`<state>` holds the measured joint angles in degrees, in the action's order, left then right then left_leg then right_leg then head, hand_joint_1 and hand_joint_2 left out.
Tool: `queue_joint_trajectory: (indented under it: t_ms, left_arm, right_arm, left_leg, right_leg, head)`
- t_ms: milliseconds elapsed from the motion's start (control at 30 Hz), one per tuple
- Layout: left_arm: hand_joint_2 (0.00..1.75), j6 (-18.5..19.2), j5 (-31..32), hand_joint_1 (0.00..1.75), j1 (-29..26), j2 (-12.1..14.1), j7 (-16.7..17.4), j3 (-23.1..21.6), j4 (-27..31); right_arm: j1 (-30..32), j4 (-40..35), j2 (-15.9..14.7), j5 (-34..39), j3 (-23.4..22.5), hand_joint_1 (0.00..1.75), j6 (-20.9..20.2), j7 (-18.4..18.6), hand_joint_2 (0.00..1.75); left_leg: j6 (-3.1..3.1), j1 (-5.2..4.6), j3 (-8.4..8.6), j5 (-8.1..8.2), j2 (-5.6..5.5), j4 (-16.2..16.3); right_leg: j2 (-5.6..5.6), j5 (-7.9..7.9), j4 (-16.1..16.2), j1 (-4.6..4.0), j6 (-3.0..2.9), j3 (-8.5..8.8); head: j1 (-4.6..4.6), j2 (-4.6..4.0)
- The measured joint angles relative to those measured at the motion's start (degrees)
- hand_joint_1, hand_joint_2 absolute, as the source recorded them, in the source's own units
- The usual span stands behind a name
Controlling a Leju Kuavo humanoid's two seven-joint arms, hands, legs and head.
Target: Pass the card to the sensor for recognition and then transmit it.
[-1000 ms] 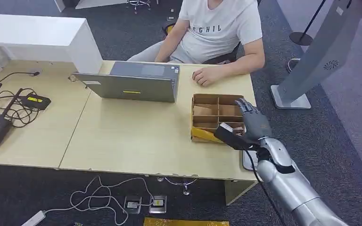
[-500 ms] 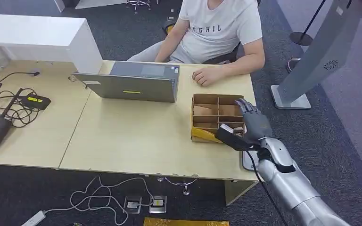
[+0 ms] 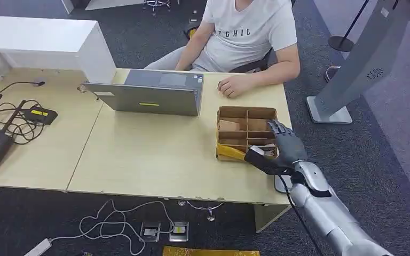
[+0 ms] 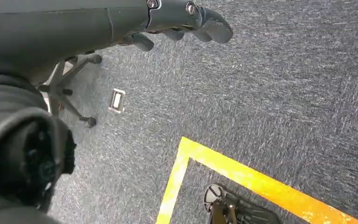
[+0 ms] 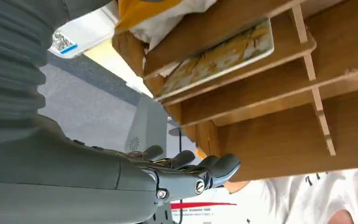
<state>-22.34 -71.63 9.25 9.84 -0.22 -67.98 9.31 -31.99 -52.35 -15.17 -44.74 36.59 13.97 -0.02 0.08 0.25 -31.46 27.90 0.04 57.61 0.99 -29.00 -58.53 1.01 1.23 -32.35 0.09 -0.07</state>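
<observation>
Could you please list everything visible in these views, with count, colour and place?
Table: one, light wood, centre.
Laptop: one, grey, far side of table.
Divided box: one, brown, table's right end.
Card: one, yellow-patterned, in a box compartment.
Cables and devices: several, black, table's left end.
Stand: one, grey, floor at right.
Floor tape: yellow, on grey carpet.
Person: one, white shirt, seated behind table.
Right hand: grey, over the box.
Left hand: dark, hanging above the carpet.

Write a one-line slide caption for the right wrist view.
Robot's right hand hovers empty at a divided wooden box, where a patterned card lies in one compartment.
</observation>
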Motion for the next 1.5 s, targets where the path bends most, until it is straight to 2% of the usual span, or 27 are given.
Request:
queue_joint_trajectory:
  t_ms: [833,867,900,1500]
  left_arm:
    - [0.00,-0.04,0.00,0.00,0.00,0.00,0.00,0.00,0.02]
    - [0.00,-0.07,0.00,0.00,0.00,0.00,0.00,0.00,0.02]
    - [0.00,-0.13,0.00,0.00,0.00,0.00,0.00,0.00,0.02]
    - [0.00,-0.24,0.00,0.00,-0.01,0.00,0.00,0.00,0.02]
  right_arm:
    - [-0.30,2.36,0.89,1.66,0.11,0.00,1.11,-0.61,1.75]
    - [-0.34,2.43,0.90,1.75,0.11,1.66,1.11,-0.70,1.75]
    - [-0.39,2.51,0.90,1.90,0.13,1.75,1.07,-0.77,1.75]
    - [-2.22,4.15,1.55,3.43,0.24,1.75,0.09,-2.03,1.75]
  left_leg:
    - [0.00,0.00,0.00,0.00,0.00,0.00]
    - [0.00,0.00,0.00,0.00,0.00,0.00]
    - [0.00,0.00,0.00,0.00,0.00,0.00]
    - [0.00,0.01,0.02,0.00,0.01,0.00]
  right_leg:
    - [0.00,0.00,0.00,0.00,0.00,0.00]
    - [0.00,0.00,0.00,0.00,0.00,0.00]
    - [0.00,0.00,0.00,0.00,0.00,0.00]
    - [-0.01,0.00,0.00,-0.01,0.00,0.01]
  head:
    - [0.02,0.00]
    - [0.00,0.00]
    - [0.02,0.00]
    - [0.02,0.00]
